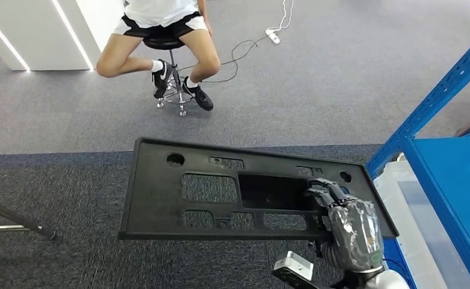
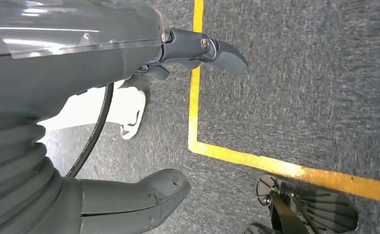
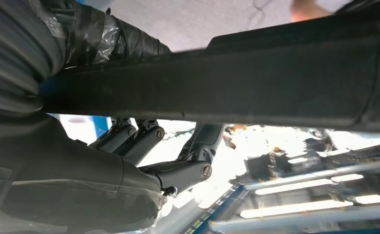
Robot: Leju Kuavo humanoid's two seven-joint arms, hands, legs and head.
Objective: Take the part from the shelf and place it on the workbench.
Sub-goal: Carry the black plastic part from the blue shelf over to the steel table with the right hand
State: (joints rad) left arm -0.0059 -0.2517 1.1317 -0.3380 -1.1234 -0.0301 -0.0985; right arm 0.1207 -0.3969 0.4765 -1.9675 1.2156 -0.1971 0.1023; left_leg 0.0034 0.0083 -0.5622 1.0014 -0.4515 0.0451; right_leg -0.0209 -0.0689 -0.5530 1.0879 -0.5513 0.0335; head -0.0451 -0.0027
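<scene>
Right hand [image 1: 346,224] clamps the flat black part [image 1: 220,195] at its 4 o'clock edge — blue shelf [image 1: 443,150] at 3 o'clock; left hand [image 2: 81,122] empty, fingers apart

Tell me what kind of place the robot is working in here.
Probably a workshop or robot test area: blue metal shelving stands on grey carpet marked with yellow floor tape, and the right hand holds a black plastic panel while a person sits on a stool nearby.
</scene>
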